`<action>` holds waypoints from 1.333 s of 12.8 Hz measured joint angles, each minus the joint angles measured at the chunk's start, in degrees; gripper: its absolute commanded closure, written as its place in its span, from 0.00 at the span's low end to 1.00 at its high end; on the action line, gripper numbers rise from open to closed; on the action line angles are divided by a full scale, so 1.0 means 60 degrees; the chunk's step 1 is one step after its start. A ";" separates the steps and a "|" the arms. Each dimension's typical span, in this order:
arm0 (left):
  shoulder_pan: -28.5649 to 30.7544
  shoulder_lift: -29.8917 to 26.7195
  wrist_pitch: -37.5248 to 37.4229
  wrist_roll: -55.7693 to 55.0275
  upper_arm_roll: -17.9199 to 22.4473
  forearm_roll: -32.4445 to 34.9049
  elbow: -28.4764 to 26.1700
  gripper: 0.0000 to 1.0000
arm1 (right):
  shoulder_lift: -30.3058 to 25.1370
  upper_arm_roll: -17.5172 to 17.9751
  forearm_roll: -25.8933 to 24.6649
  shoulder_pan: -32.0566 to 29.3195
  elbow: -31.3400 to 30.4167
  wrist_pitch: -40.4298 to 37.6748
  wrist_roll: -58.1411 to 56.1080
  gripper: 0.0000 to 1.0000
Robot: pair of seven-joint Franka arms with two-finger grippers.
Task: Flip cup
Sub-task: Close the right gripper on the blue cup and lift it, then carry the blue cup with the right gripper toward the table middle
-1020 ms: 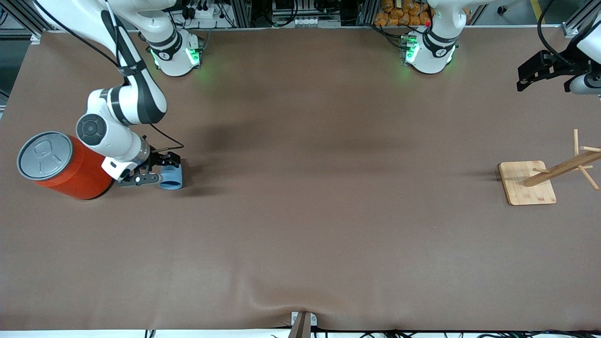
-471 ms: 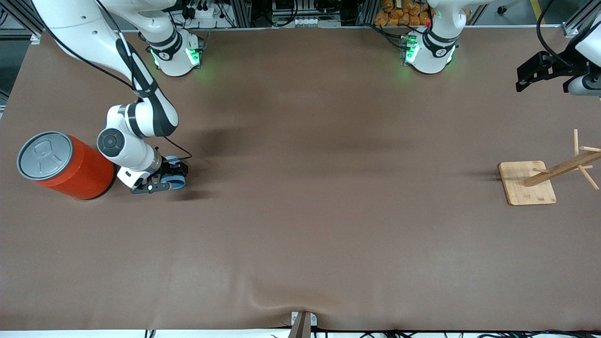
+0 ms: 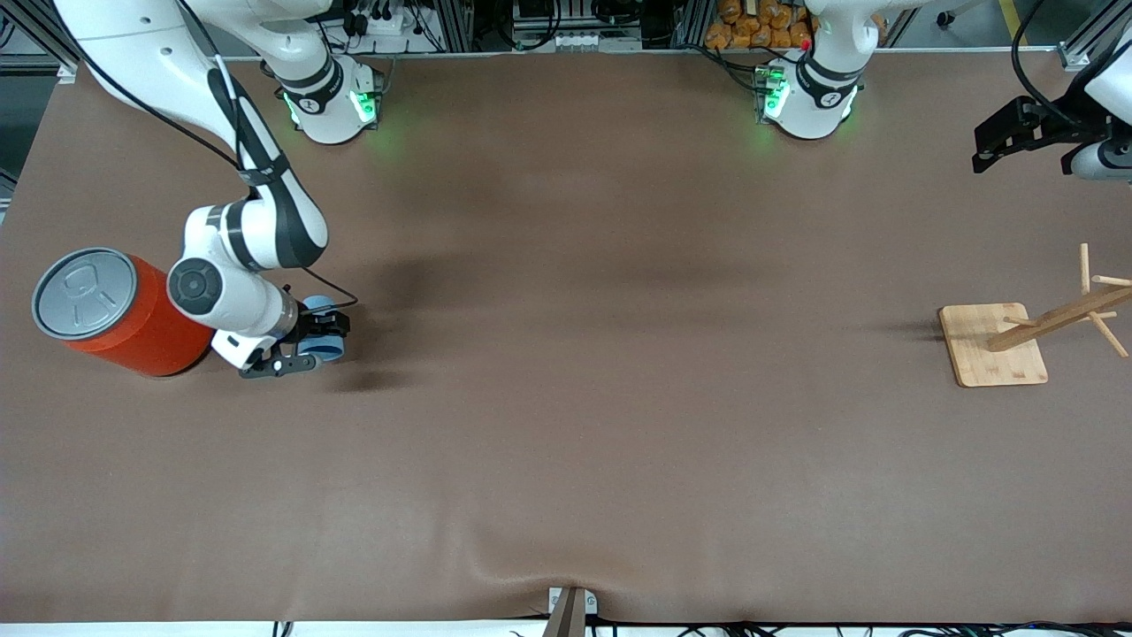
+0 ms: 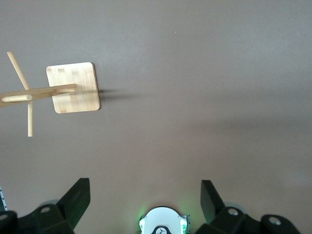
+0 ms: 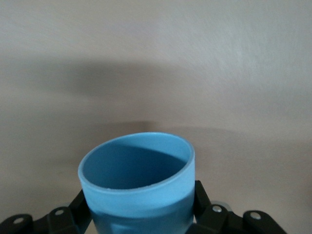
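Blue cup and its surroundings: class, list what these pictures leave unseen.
- Cup: base hidden in both views, by the right pincer shut on it.
- Orange can: partly covered by the right arm, front view.
- Wooden stand: pegs cut off by front view's edge.
- Left pincer: waiting, fingertips too small.

Orange can [image 3: 115,311] crowds the right arm's end, wooden rack [image 3: 1026,332] the left arm's end — brown table [image 3: 619,398] between lies open.
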 measured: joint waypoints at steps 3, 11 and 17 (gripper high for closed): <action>0.0006 0.0000 -0.0001 0.0000 0.0009 0.0000 0.0001 0.00 | -0.0017 0.1126 0.0022 0.0243 0.2240 -0.2007 -0.0073 1.00; 0.0416 0.0131 -0.0036 0.0005 0.0044 -0.0052 -0.0055 0.00 | 0.2609 0.1882 -0.0959 0.4136 0.6474 -0.1647 -0.2954 1.00; 0.1445 0.0655 -0.0059 0.0427 0.0051 -0.2305 -0.0371 0.00 | 0.4717 0.1631 -0.3302 0.6129 0.7685 -0.0620 -0.3936 1.00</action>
